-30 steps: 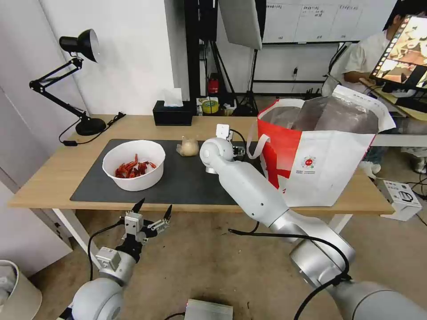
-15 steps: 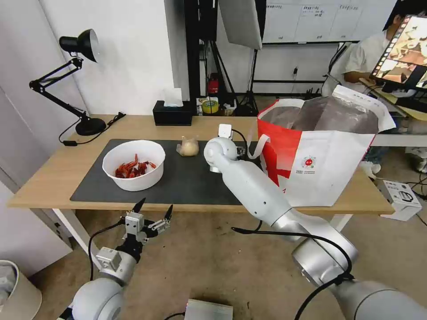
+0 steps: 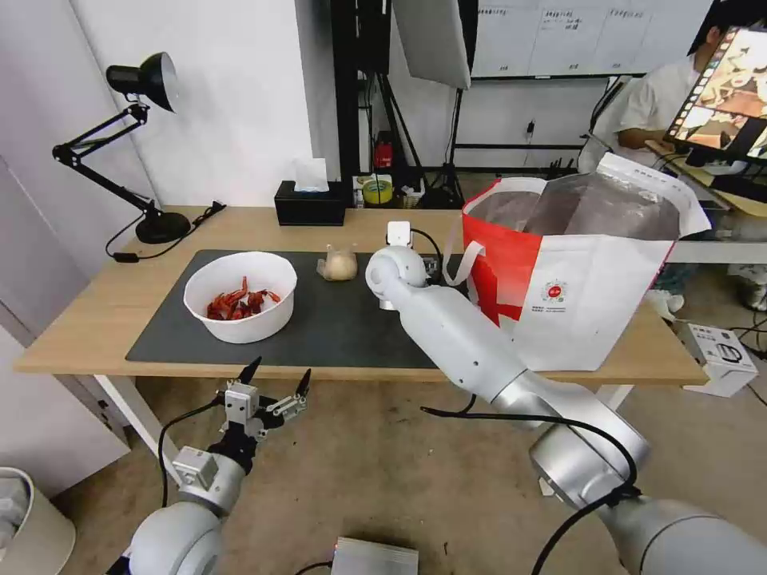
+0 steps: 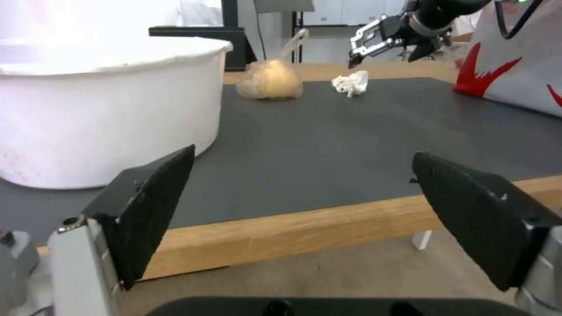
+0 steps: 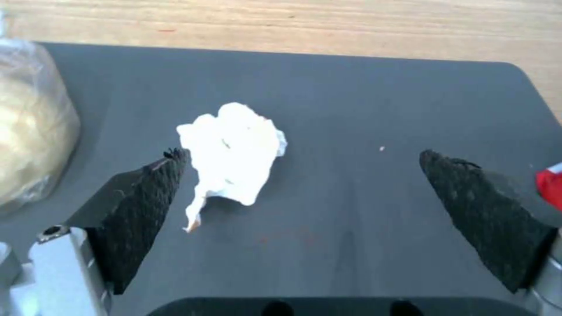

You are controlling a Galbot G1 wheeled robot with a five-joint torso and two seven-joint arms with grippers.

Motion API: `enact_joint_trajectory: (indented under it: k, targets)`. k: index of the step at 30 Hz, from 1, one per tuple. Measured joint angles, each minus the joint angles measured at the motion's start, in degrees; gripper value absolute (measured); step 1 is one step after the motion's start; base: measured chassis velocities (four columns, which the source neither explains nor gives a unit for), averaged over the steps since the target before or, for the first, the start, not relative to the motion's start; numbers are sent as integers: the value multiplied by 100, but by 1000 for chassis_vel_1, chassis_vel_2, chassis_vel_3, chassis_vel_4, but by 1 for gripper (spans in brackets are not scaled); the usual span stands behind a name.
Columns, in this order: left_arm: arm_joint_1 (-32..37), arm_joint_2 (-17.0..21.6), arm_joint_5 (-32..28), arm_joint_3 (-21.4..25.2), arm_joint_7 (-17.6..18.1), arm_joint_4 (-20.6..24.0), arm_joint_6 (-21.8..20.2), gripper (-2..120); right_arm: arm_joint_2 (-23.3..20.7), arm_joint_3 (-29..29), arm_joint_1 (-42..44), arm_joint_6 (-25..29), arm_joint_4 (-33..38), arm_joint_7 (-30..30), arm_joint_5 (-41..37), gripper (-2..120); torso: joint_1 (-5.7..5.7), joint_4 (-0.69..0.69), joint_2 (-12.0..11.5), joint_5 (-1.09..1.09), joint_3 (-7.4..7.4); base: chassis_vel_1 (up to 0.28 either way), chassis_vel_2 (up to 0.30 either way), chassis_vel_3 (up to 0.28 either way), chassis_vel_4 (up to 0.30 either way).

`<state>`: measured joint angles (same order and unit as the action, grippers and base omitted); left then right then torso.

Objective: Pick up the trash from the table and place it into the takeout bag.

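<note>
While the bowl (image 3: 240, 295), little bag (image 3: 339, 263) and tissue (image 5: 231, 151) wait on the counter (image 3: 88, 319), the right gripper (image 5: 304, 193) hangs over the tissue, jaws spread, takeout bag (image 3: 587, 271) at 3 o'clock.

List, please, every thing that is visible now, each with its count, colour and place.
bowl: 1, white, red shells inside, mat's left part
small bag: 1, clear, beige contents, mat's middle
tissue: 1, white, crumpled, on mat
takeout bag: 1, white-red, table's right end
mat: 1, dark grey, on table
table: 1, light wood
tissue box: 1, black, table's far edge
lamp: 1, black, far left
right gripper: open above tissue
left gripper: open, below table's front edge
</note>
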<state>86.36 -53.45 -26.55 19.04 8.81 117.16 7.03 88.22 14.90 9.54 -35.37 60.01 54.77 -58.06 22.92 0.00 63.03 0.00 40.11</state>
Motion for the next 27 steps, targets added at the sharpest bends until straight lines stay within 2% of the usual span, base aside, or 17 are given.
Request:
enact_joint_trajectory:
  k: [10, 27]
  targets:
    - [28, -11, 11, 8, 0, 8, 14, 100, -57, 59, -21, -183, -1, -174, -15, 100, 0, 0, -1, 0, 0, 0, 0, 0, 0]
    - [42, -17, 27, -2, 0, 19, 46, 100, -143, 132, -187, -326, -199, -859, 139, 100, 0, 0, 0, -1, 0, 0, 0, 0, 0]
